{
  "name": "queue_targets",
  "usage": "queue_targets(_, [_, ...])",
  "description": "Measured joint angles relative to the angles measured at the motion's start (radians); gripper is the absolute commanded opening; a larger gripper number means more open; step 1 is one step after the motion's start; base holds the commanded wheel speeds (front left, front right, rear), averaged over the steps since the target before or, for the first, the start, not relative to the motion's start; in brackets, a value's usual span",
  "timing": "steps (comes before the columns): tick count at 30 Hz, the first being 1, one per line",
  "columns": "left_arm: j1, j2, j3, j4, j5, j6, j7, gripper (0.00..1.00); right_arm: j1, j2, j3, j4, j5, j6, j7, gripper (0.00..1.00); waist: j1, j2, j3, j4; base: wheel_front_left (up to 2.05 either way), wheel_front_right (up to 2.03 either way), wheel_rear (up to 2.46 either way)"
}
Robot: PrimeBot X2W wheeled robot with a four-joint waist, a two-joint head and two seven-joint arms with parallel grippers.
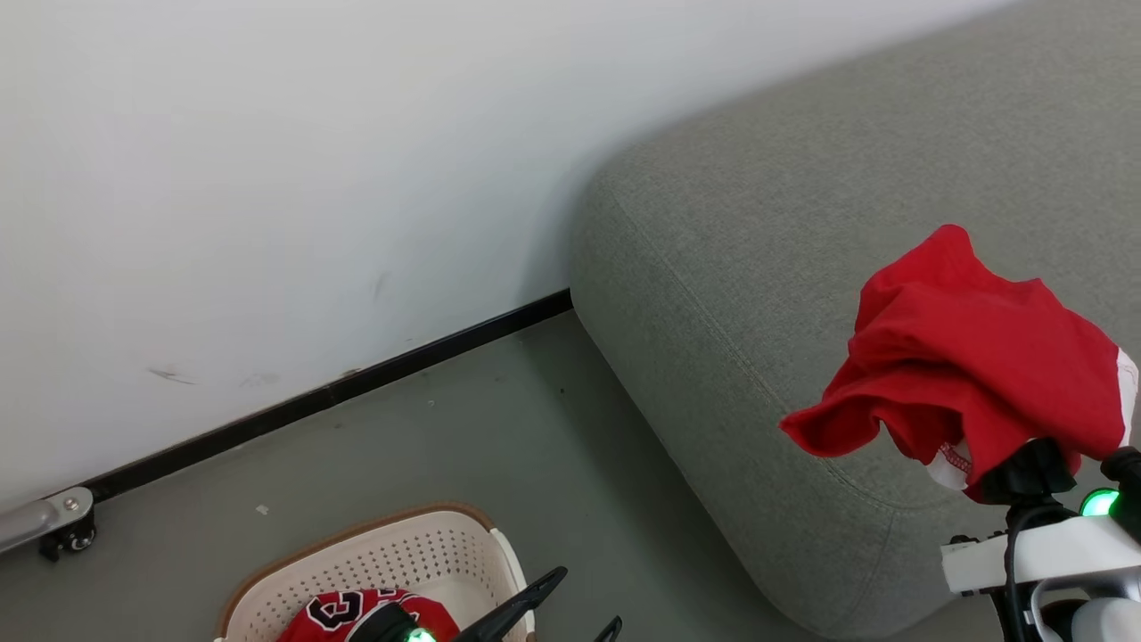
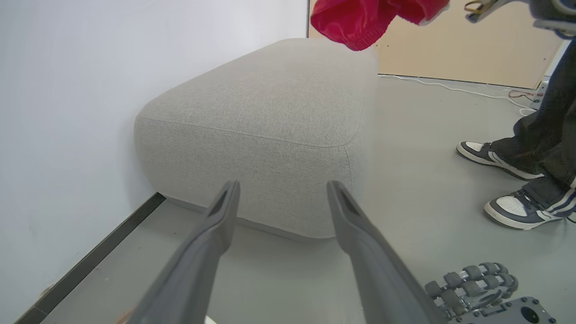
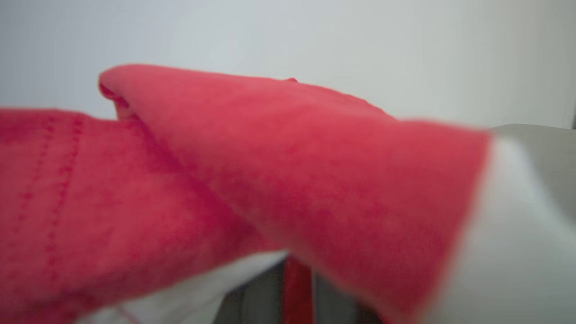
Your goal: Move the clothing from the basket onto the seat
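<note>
Head view, held clothing: the right tool (image 1: pixel 1032 471) is clamped on a bunched red garment (image 1: pixel 972 357) with white trim. It hangs above the seat (image 1: pixel 784 267), near the seat's front edge, and is not yet resting on it.
Head view, remaining clothing: a red jersey (image 1: pixel 357 615) with black-and-white numerals lies in the basket (image 1: pixel 410 544), which stands on the floor well apart from the seat's rounded corner.
Head view, left tool: the left tool (image 1: pixel 588 596) hovers by the basket's seat-side rim, fingers apart and holding nothing.
Left wrist view, left tool: we see both fingers spread wide, pointing at the seat's end face, with the red garment dangling above the seat's top.
Left wrist view, surroundings: a person's shoes (image 2: pixel 517 209) stand on the floor off the seat's open side, and a white cable (image 2: pixel 450 88) runs along the floor beyond the seat.
Right wrist view, grip: blurred red cloth drapes over the tool. A strip of it is pinched between the fingers at the bottom edge, and a sliver of seat shows at the right.
Risk, drop: we judge that a release this close to the seat's edge could let the garment slide off to the floor.
Risk, snag: folds lying over the fingers could cling to the tool when it opens and be carried away from the seat.
In the way: the draped cloth hides the seat from the wrist camera. The person beside the seat limits any wide swing.
</note>
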Motion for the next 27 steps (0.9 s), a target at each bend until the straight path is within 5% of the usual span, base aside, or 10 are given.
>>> queue_targets(27, [0.000,-0.004,0.061,-0.001,0.029,0.000,0.000,1.00,-0.004,0.004,-0.060,0.048,0.072,0.000,0.000,0.00,0.0000,0.0000,0.038,-0.100,0.00,0.00,0.00])
